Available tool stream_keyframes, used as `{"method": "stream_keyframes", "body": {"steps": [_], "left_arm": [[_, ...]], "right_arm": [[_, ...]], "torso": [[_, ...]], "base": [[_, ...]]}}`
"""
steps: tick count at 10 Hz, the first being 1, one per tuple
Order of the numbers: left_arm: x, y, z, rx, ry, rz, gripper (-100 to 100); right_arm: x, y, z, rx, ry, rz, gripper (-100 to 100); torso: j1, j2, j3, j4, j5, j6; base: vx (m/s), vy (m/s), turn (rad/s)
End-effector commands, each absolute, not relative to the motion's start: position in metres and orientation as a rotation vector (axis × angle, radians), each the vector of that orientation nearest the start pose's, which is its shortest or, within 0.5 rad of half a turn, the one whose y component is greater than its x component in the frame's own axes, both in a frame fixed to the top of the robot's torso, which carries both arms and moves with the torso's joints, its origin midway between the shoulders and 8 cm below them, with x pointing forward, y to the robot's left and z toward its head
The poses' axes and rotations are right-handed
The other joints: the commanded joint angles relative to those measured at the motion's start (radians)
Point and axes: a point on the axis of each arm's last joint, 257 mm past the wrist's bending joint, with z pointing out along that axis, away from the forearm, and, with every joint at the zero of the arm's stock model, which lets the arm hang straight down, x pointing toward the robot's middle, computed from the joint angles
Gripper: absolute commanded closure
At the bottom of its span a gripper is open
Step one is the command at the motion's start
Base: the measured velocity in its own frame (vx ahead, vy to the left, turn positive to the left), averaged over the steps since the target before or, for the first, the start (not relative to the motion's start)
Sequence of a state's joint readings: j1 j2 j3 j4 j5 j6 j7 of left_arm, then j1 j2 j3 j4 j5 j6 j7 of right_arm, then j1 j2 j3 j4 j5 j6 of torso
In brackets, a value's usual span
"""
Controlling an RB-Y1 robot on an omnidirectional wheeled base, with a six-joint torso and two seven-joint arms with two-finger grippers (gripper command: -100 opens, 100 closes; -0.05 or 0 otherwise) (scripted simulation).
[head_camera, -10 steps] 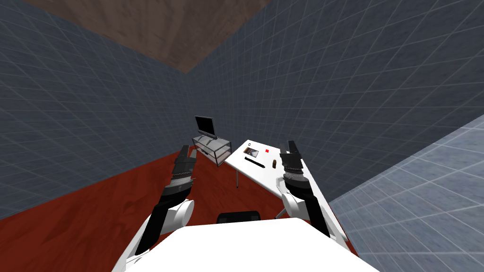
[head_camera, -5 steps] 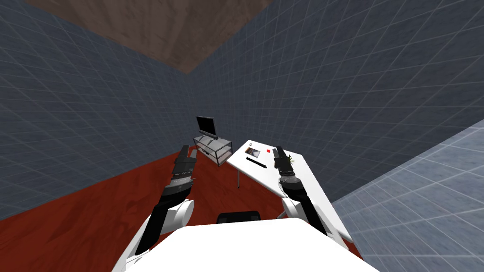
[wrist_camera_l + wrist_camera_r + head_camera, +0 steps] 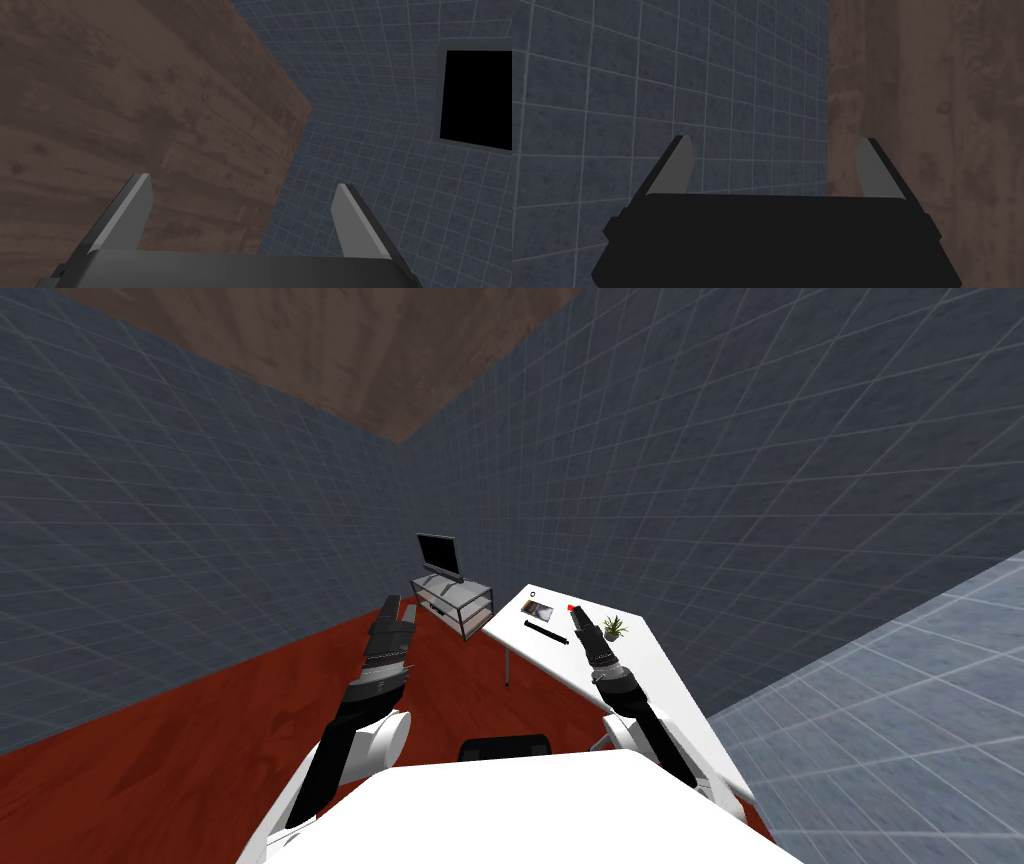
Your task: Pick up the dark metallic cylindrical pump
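The pump [image 3: 545, 631] is a long, thin, dark stick. It lies flat on the white table [image 3: 665, 683], close to the long edge next to the red floor [image 3: 180, 758] and toward the table's far end. Just past it, nearer the far corner, lies a small flat picture [image 3: 537, 610]. A tiny ring [image 3: 533, 593] sits right by that corner. A little red thing [image 3: 571, 607] and a small green plant [image 3: 614, 627] sit closer to the table's other long edge, by the wall.

The right gripper [image 3: 577, 616] is raised well short of the pump, pointing up at the wall and ceiling. Its fingers [image 3: 679, 165] are wide apart and hold nothing.

The left gripper [image 3: 398, 606] is up over the red floor, well apart from the table. Its fingers [image 3: 127, 215] are wide apart too, with nothing in them.
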State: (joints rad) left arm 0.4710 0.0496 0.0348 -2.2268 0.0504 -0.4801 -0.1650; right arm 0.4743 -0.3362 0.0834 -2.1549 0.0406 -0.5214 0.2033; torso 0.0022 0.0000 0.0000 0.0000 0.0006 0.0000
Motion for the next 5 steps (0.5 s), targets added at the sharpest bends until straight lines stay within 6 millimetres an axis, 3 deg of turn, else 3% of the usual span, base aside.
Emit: {"method": "stream_keyframes", "body": {"steps": [1, 2, 3, 4, 5], "left_arm": [[0.357, 0.293, 0.008, -0.622, 0.692, -1.146, 0], [0.357, 0.293, 0.008, -0.622, 0.692, -1.146, 0], [0.357, 0.293, 0.008, -0.622, 0.692, -1.146, 0], [0.357, 0.293, 0.008, -0.622, 0.692, -1.146, 0], [0.357, 0.293, 0.008, -0.622, 0.692, -1.146, 0]], "right_arm": [[0.370, -0.218, -0.059, 0.327, 1.084, 1.129, -100], [0.369, -0.218, -0.060, 0.310, 1.100, 1.126, -100], [0.371, -0.215, -0.082, 0.297, 1.166, 1.109, -100], [0.371, -0.215, -0.084, 0.280, 1.180, 1.106, -100], [0.371, -0.214, -0.107, 0.270, 1.245, 1.087, -100]], "torso": [[0.000, 0.000, 0.000, 0.000, 0.000, 0.000], [0.000, 0.000, 0.000, 0.000, 0.000, 0.000], [0.000, 0.000, 0.000, 0.000, 0.000, 0.000], [0.001, 0.000, 0.000, 0.000, 0.000, 0.000], [0.001, 0.000, 0.000, 0.000, 0.000, 0.000]], "base": [[0.000, 0.045, 0.014], [-0.002, 0.038, 0.005], [-0.004, 0.047, 0.015], [-0.003, 0.046, 0.009], [-0.017, 0.060, 0.012]]}}
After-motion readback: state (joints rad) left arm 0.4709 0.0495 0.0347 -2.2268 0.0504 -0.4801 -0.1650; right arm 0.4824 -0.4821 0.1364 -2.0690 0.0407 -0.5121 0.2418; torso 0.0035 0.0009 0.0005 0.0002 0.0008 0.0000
